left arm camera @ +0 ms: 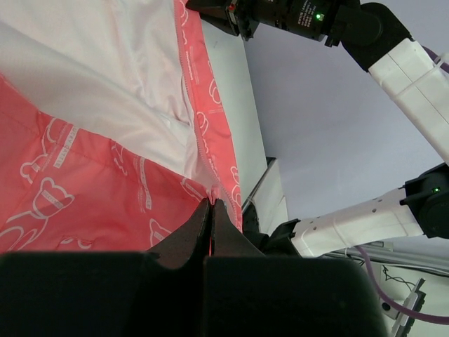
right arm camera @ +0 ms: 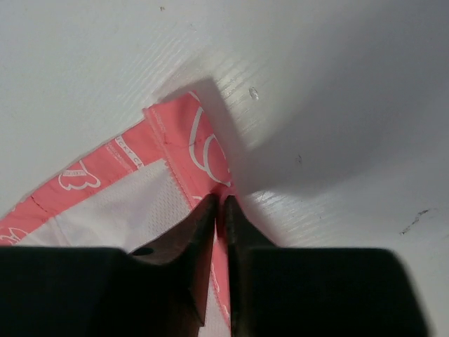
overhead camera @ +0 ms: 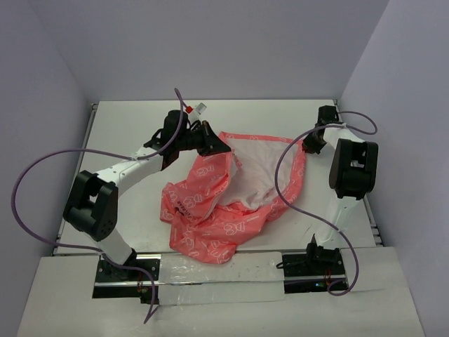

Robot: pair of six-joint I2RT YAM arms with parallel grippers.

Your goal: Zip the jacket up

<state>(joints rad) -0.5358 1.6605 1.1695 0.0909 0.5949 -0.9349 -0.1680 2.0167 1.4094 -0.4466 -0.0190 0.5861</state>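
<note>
The coral-pink jacket [overhead camera: 210, 203] with white outline motifs lies open in the middle of the table, its white lining [overhead camera: 252, 168] facing up. My left gripper [overhead camera: 214, 145] is shut on the jacket's far left edge; in the left wrist view [left arm camera: 210, 205] the pink hem is pinched between the fingertips. My right gripper [overhead camera: 307, 144] is closing on the jacket's far right corner; in the right wrist view [right arm camera: 220, 201] the pink border [right arm camera: 184, 137] runs between the fingers. The dark blue mark is hidden.
The white table [overhead camera: 126, 133] is walled by grey-violet panels at the back and sides. Purple cables [overhead camera: 31, 175] loop off both arms. A small white and red cable connector sits on my left wrist.
</note>
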